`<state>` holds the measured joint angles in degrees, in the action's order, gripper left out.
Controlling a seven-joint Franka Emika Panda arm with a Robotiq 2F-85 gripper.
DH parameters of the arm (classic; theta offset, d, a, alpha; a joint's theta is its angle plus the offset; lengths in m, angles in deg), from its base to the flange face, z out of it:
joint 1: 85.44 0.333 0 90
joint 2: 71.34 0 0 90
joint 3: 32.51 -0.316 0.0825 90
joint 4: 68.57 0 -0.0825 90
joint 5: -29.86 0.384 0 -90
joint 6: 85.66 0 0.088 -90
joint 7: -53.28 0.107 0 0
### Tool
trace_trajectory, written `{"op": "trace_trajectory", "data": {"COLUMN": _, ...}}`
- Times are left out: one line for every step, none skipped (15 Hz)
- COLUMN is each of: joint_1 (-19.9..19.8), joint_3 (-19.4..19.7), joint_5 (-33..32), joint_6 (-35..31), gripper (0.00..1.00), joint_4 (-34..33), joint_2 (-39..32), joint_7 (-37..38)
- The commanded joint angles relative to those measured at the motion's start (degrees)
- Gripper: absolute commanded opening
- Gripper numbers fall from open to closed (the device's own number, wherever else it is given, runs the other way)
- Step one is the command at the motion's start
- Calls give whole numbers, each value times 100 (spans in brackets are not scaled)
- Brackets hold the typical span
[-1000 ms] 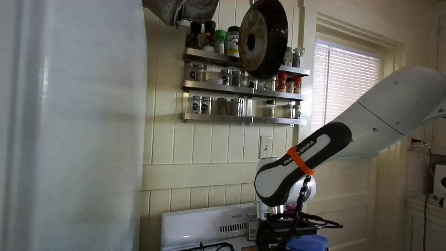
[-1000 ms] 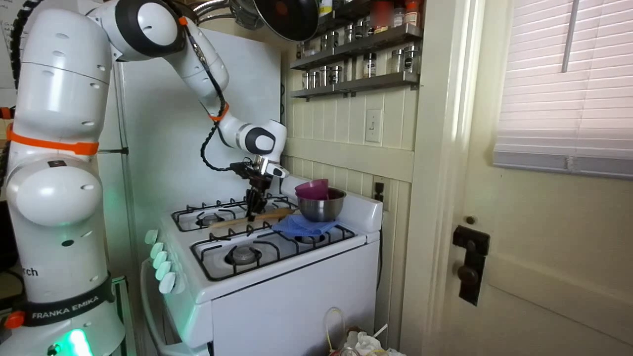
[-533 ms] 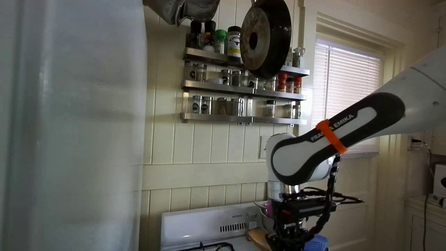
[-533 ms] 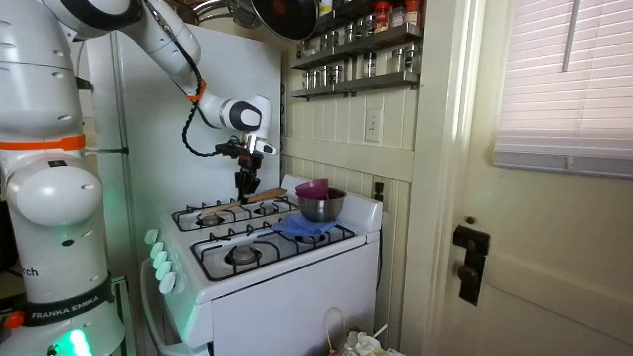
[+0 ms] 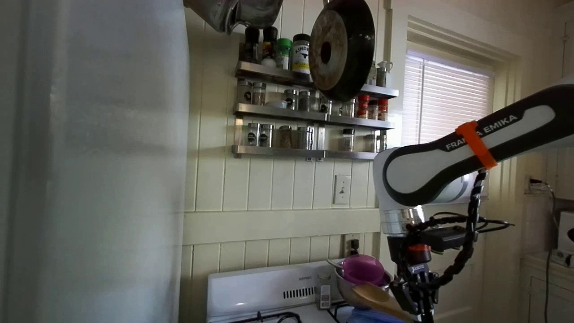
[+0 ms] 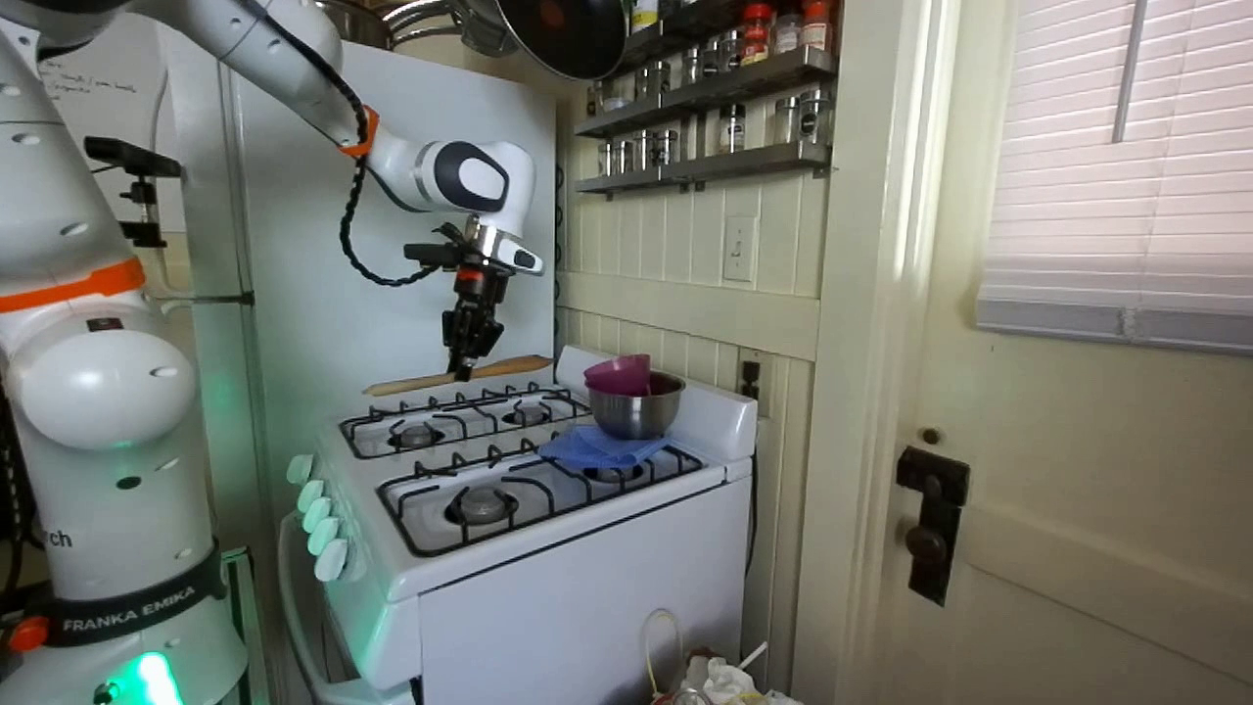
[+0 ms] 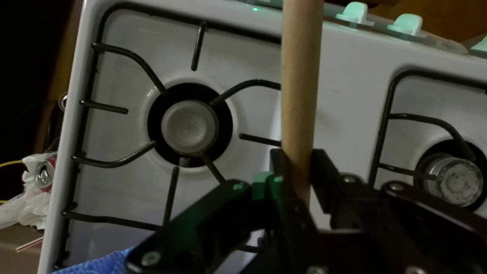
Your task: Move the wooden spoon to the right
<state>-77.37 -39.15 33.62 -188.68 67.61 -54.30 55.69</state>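
Wooden spoon (image 6: 504,367) aloft! In an exterior view it hangs clear above the stove (image 6: 587,578), the gripper (image 6: 460,376) clamped near its middle — this looks like the carry, pick-up done, placing yet to come. Next move, I'd judge: a steady pass toward the stove's right half, taking right as faced from the stove's front, then a gentle lowering onto the stove before the hold is let go. Mind the metal bowl (image 6: 636,416) and the blue cloth (image 6: 599,447) at the stove's right rear! In an exterior view, here's the broad, rounded end (image 5: 375,296), warm tan with a soft sheen, pointing toward the stove's back; the rest is partly lost from sight. And the wrist view settles the grip — pale, round, straight handle (image 7: 300,76) pinched between both pads (image 7: 321,171), the free length running toward the knobs (image 7: 354,12) at the stove's front.
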Motion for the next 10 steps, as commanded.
{"op": "trace_trajectory", "data": {"joint_1": -143, "joint_3": 115, "joint_5": 1, "joint_6": -143, "gripper": 5, "joint_4": 656, "joint_2": 510, "joint_7": -85}}
{"op": "trace_trajectory", "data": {"joint_1": -189, "joint_3": 160, "joint_5": 35, "joint_6": -166, "gripper": 5, "joint_4": 814, "joint_2": 611, "joint_7": -38}}
{"op": "trace_trajectory", "data": {"joint_1": -232, "joint_3": 205, "joint_5": 77, "joint_6": -202, "gripper": 5, "joint_4": 973, "joint_2": 722, "joint_7": 0}}
{"op": "trace_trajectory", "data": {"joint_1": -308, "joint_3": 274, "joint_5": 187, "joint_6": -331, "gripper": 5, "joint_4": 1164, "joint_2": 856, "joint_7": 114}}
{"op": "trace_trajectory", "data": {"joint_1": -374, "joint_3": 333, "joint_5": 326, "joint_6": -466, "gripper": 5, "joint_4": 1347, "joint_2": 1011, "joint_7": 265}}
{"op": "trace_trajectory", "data": {"joint_1": -443, "joint_3": 409, "joint_5": 425, "joint_6": -602, "gripper": 5, "joint_4": 1518, "joint_2": 1121, "joint_7": 336}}
{"op": "trace_trajectory", "data": {"joint_1": -521, "joint_3": 471, "joint_5": 504, "joint_6": -665, "gripper": 5, "joint_4": 1650, "joint_2": 1241, "joint_7": 419}}
{"op": "trace_trajectory", "data": {"joint_1": -602, "joint_3": 535, "joint_5": 577, "joint_6": -742, "gripper": 5, "joint_4": 1788, "joint_2": 1358, "joint_7": 497}}
{"op": "trace_trajectory", "data": {"joint_1": -702, "joint_3": 603, "joint_5": 638, "joint_6": -803, "gripper": 5, "joint_4": 1891, "joint_2": 1450, "joint_7": 581}}
{"op": "trace_trajectory", "data": {"joint_1": -797, "joint_3": 670, "joint_5": 708, "joint_6": -870, "gripper": 5, "joint_4": 1991, "joint_2": 1532, "joint_7": 652}}
